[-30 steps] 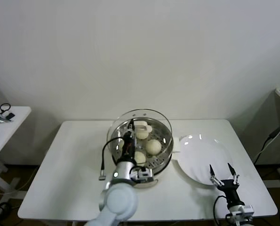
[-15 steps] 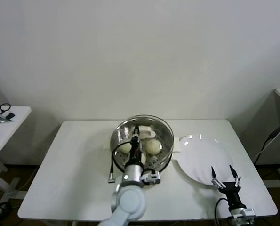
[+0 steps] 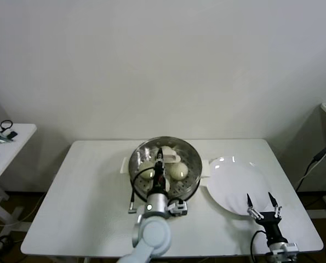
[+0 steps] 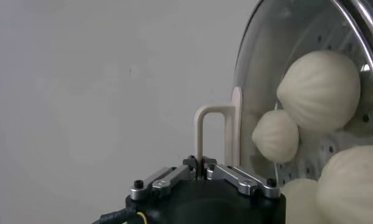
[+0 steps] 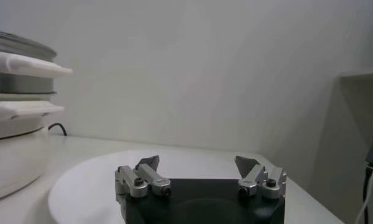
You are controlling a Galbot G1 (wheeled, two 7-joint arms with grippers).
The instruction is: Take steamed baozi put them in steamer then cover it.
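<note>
Big white tabletop (image 3: 86, 186) first. Steamer (image 3: 191, 174) parked near the back edge, about midway along it, shiny steel with white side handles. White plate (image 3: 234, 183) just beside it toward the right edge, bare.

Cover (image 3: 149, 156) pretty much down over the steamer now: clear glass, metal rim, cream oblong handle (image 4: 214, 137) at its centre. Can't tell if the rim is fully seated all round; from the left wrist view the glass sits right against the buns' side, no obvious gap.

Left tool (image 3: 161, 164) clamped shut on that handle, directly above the pot's middle, so the thing it needs lies straight in its grip, nothing to reach for. Probably just a release and a lift away from the tabletop left.

Right tool (image 3: 263, 207) parked near the front right corner, past the plate's front edge, fingers spread wide, holding nothing. Much farther from the pot.

Steamed baozi (image 4: 320, 91) all inside on the perforated tray, smooth cream-white, visible through the glass.
</note>
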